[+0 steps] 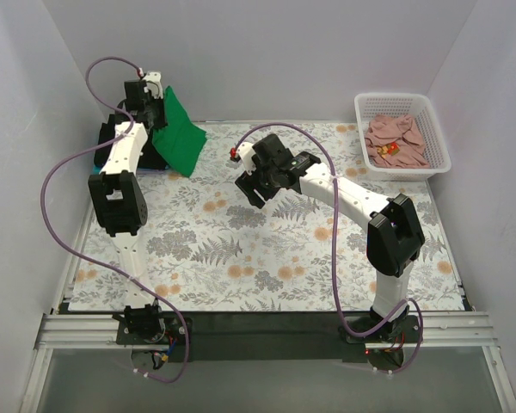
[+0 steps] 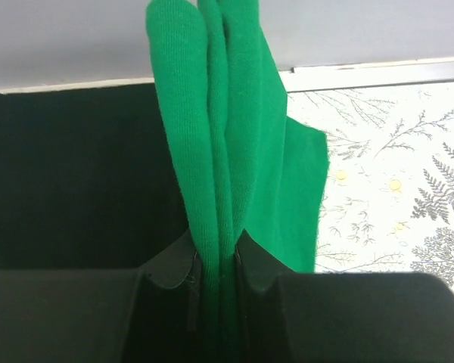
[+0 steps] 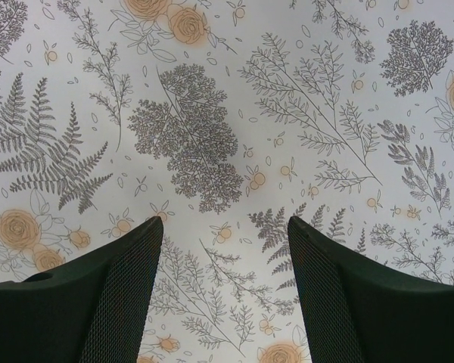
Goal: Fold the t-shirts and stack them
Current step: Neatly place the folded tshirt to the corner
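Left tool (image 2: 216, 261) is clenched on the bunched green shirt (image 2: 234, 151), which hangs over a black shirt (image 2: 76, 174) at the desk's (image 1: 241, 249) far-left corner. Right tool (image 3: 225, 227) is released, holding nothing, above the desk's floral middle. The pink shirt (image 1: 396, 133) lies crumpled in the basket (image 1: 408, 172); its red-yellow mark is too small to read.

Left claw (image 2: 216, 261) seemingly high, tight on green t-shirt (image 2: 246, 113); right claw (image 3: 225, 227) wide apart, face down.
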Controlling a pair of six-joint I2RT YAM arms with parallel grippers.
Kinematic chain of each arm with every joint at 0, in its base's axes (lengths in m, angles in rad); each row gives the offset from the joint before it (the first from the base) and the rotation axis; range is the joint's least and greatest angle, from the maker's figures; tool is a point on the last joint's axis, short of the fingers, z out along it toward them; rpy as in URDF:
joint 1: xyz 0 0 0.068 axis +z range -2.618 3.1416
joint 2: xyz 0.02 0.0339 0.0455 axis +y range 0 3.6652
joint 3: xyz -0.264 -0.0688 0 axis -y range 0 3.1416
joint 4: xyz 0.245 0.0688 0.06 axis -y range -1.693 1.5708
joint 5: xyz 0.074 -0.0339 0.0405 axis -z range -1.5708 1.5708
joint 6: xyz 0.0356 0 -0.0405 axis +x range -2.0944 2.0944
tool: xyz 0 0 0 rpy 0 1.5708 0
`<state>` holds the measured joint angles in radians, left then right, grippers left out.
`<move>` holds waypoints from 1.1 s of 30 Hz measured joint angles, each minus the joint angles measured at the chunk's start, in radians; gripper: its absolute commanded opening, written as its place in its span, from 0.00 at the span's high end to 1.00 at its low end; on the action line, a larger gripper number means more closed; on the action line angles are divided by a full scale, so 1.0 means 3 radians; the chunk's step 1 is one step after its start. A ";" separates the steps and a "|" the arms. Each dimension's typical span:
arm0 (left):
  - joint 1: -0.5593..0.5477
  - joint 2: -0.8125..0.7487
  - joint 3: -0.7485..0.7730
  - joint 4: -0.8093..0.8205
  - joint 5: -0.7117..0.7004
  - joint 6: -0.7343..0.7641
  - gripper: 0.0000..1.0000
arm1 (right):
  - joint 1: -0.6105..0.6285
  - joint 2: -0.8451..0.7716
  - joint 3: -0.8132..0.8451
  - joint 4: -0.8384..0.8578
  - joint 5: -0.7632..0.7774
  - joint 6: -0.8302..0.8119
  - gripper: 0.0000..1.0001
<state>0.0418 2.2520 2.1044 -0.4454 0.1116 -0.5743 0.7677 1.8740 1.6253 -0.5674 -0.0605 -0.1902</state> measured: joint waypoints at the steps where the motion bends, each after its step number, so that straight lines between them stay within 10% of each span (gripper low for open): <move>1: 0.0015 0.0000 0.0037 -0.0039 0.0000 0.0015 1.00 | 0.0000 0.0000 0.0000 0.0000 -0.0005 0.0001 0.27; 15: 0.0028 -0.0005 0.0281 -0.0182 0.0041 0.0114 1.00 | 0.0000 0.0001 0.0000 0.0000 -0.0047 0.0001 0.28; 21: 0.0028 -0.0052 0.0426 -0.0292 0.0071 0.0102 1.00 | 0.0000 0.0001 0.0000 -0.0003 -0.0052 0.0010 0.02; 33: 0.0023 -0.0226 0.0426 -0.0336 0.0089 0.0093 1.00 | 0.0000 0.0041 0.0000 -0.0005 -0.0070 0.0004 0.02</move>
<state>0.0486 2.1841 2.2322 -0.5461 0.1383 -0.5465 0.7677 1.8862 1.6253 -0.5690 -0.0814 -0.1890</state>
